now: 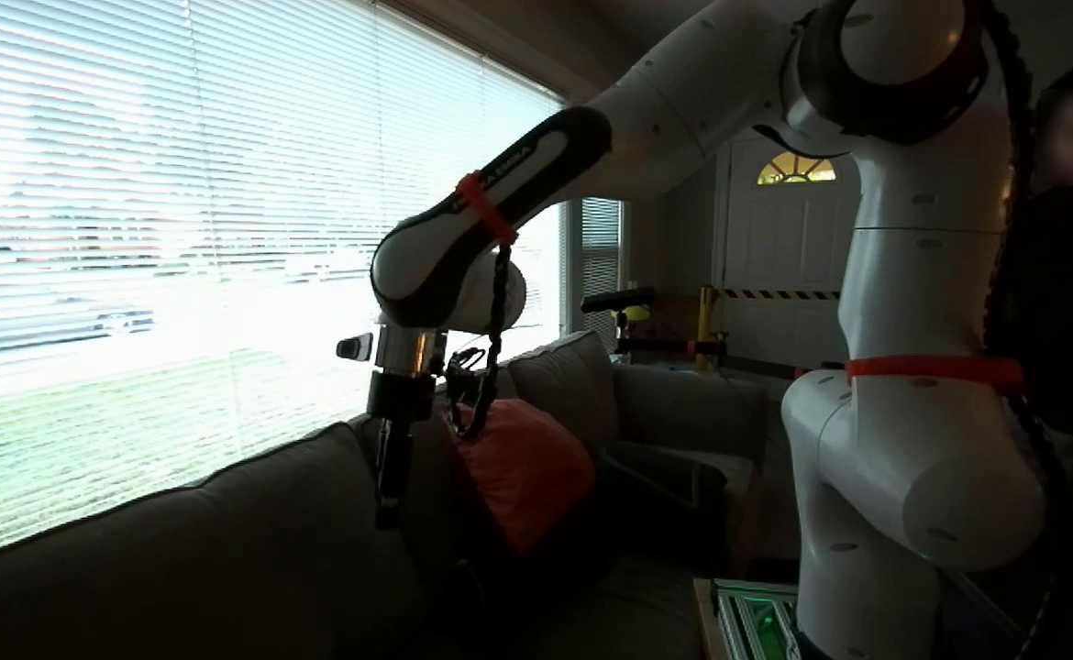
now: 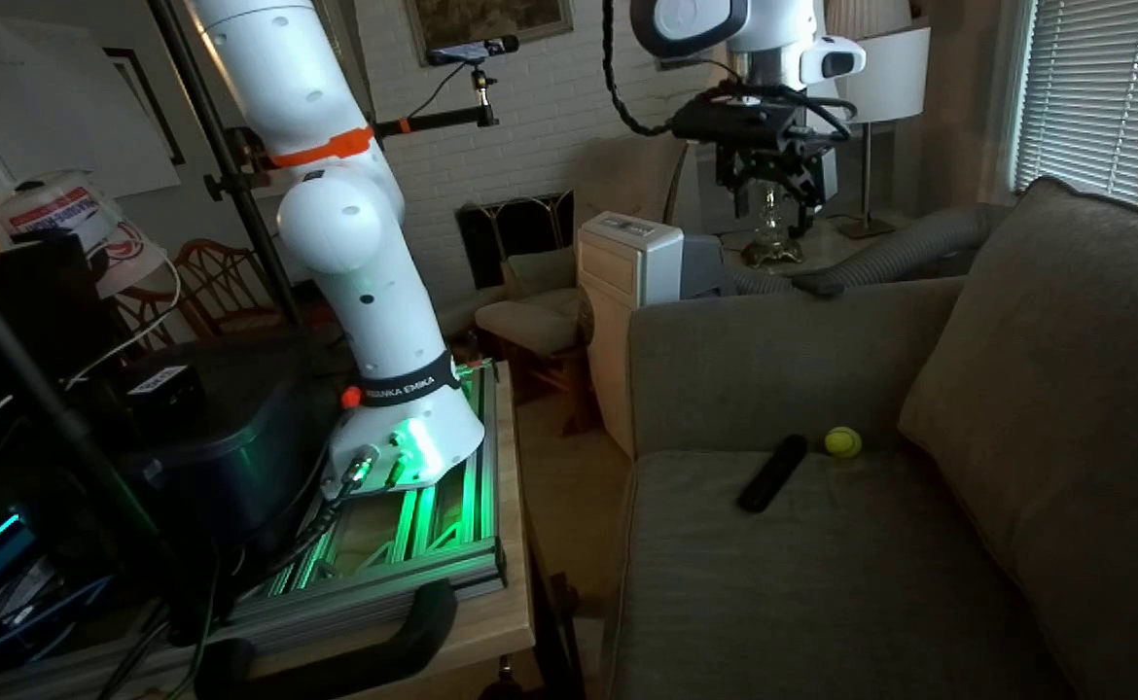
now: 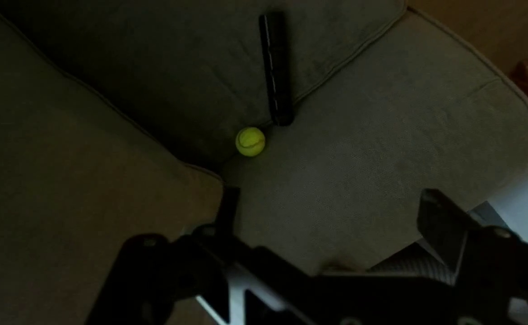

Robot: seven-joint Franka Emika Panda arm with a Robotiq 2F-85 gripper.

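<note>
Two black fingers (image 3: 230, 207) of a black mechanical gripper (image 3: 331, 196) stood spread wide apart, with bare air between them, well above a grey-brown fabric sofa (image 2: 793, 603). Nearest among the loose things, a fuzzy yellow-green tennis ball (image 3: 250, 141) lay at the far end of the sofa, just beside the padded armrest (image 2: 773, 365). Close to it, on its left in an exterior view, a long, slim black bar (image 2: 773, 473) rested slantwise on the sofa, apart from the ball. A plump grey back cushion (image 2: 1046, 437) leaned at the right. Left of the armrest stood a boxy white appliance (image 2: 618, 282), and a ribbed grey hose (image 2: 905, 255) lay on the armrest's far side. In an exterior view, a coral-orange pillow (image 1: 527, 467) sat to the right of the gripper, and a wide window with white slatted blinds (image 1: 133, 229) filled the left.
</note>
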